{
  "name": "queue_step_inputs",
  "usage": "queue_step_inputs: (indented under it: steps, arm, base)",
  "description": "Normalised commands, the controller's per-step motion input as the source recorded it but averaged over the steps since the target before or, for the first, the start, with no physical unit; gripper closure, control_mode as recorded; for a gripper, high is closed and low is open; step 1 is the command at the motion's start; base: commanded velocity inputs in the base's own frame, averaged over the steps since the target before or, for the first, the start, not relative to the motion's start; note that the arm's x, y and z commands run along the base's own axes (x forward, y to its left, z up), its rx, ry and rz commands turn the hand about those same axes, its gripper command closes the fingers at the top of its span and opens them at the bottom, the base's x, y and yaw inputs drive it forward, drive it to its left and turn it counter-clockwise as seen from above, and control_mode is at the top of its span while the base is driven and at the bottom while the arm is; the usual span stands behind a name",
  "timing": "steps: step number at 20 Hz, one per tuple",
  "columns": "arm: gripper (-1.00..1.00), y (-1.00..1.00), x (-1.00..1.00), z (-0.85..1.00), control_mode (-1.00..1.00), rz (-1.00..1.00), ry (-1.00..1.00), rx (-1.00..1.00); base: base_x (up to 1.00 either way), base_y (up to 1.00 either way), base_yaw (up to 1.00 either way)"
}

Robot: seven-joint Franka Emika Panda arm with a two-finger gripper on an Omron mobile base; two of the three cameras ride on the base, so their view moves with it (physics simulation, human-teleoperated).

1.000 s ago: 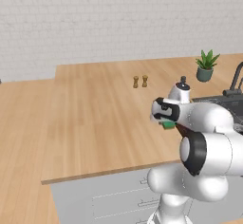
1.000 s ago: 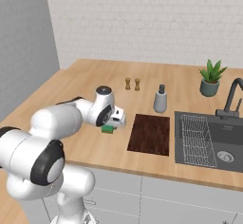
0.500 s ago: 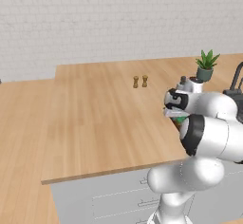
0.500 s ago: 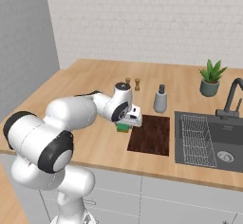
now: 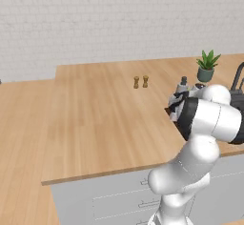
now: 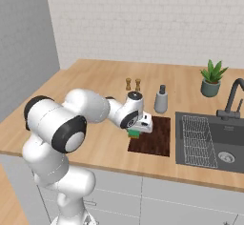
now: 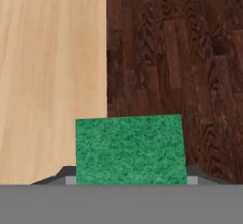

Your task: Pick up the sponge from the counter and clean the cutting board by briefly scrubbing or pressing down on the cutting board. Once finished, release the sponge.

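Since the earlier frames the arm has been swinging the sponge [image 6: 135,133] rightward from the bare counter [image 6: 90,95] toward the sink side, and it is now hanging at the left edge of the cutting board [image 6: 157,136], where a second ago it was well short of it. The gripper [image 6: 138,129] is pointing down and staying clamped on the sponge, its jaws closed to about the sponge's width. In the hand view the green block [image 7: 129,149] is sitting between the finger tips, straddling the line where the light wood of the counter [image 7: 52,66] is meeting the dark reddish board [image 7: 175,52]; most of the sponge is lying over the board side. Whether it is touching the board cannot be told. Behind the board a grey soap bottle [image 6: 161,100] is standing, with two small shakers [image 6: 133,84] farther left, a potted plant [image 6: 211,78] at the back right, and the dark sink [image 6: 209,143] just beside the board's right edge. From the left base camera the arm's white elbow is covering most of the board, and the shakers [image 5: 140,81] and plant [image 5: 207,66] are showing beyond it.
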Motion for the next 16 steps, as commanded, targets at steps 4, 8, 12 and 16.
queue_step_inputs:
  steps: [4,8,12,16]
  arm:
    - [1.0,-0.34,0.38,-0.39,-1.0,0.0,0.0,0.03]
    - [1.0,-0.04,0.12,-0.8,-1.0,0.0,0.0,0.01]
    - [1.0,0.0,0.04,-1.0,-1.0,0.0,0.0,0.02]
    - [1.0,0.0,0.1,-0.79,-1.0,0.0,0.0,0.0]
  base:
    - [0.0,0.0,0.0]
    - [0.0,0.0,0.0]
    - [0.0,0.0,0.0]
    - [0.0,0.0,0.0]
